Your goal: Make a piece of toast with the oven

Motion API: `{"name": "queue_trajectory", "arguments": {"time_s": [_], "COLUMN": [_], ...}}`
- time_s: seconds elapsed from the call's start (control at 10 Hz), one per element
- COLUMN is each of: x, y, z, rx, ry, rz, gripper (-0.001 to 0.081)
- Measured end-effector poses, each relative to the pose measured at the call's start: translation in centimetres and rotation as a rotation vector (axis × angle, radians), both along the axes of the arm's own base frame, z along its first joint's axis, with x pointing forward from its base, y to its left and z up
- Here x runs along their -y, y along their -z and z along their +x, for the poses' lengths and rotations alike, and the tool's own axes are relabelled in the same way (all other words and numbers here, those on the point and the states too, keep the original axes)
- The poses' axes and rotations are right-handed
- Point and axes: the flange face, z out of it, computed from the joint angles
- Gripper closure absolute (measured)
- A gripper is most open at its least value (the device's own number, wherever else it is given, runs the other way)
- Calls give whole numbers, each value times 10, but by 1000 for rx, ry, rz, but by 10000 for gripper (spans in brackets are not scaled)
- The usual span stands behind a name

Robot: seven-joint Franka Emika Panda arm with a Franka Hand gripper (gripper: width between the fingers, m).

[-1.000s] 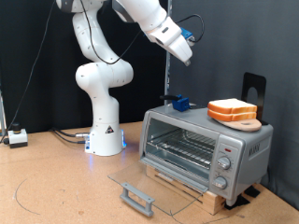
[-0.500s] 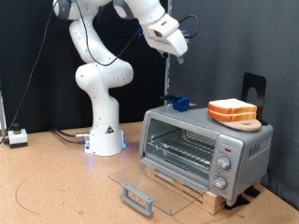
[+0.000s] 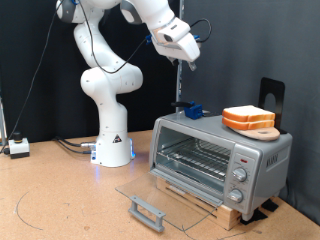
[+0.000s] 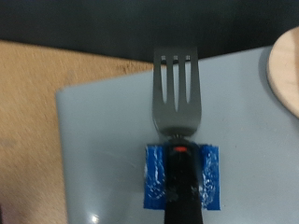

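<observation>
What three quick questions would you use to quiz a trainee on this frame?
1. True or false: the oven's glass door is shut.
2. Where is the piece of toast? A) on the wire rack B) on the wooden board on top of the oven C) between the tool's fingers
3. Fill in: the fork's black handle lies in a small ___ block on the oven top.

Key
1. False: the door lies open, flat in front.
2. B
3. blue. The tool is high above that block, well clear of the fork.
</observation>
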Motion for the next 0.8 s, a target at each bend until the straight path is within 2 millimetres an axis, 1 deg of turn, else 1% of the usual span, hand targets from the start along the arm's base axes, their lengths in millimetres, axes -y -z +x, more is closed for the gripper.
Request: {"name": "queue_trajectory", "arguments": {"time_s": [0.1, 0.4, 0.6, 0.8], "x": [-4, -17, -25, -34], "y": [15, 59, 80, 94], "z": [2, 8, 13, 17], "rx": [6, -48, -65, -60], "ry": [-13, -17, -30, -51], "rz": [-20, -73, -85, -88], "gripper": [-3, -3, -3, -3]}}
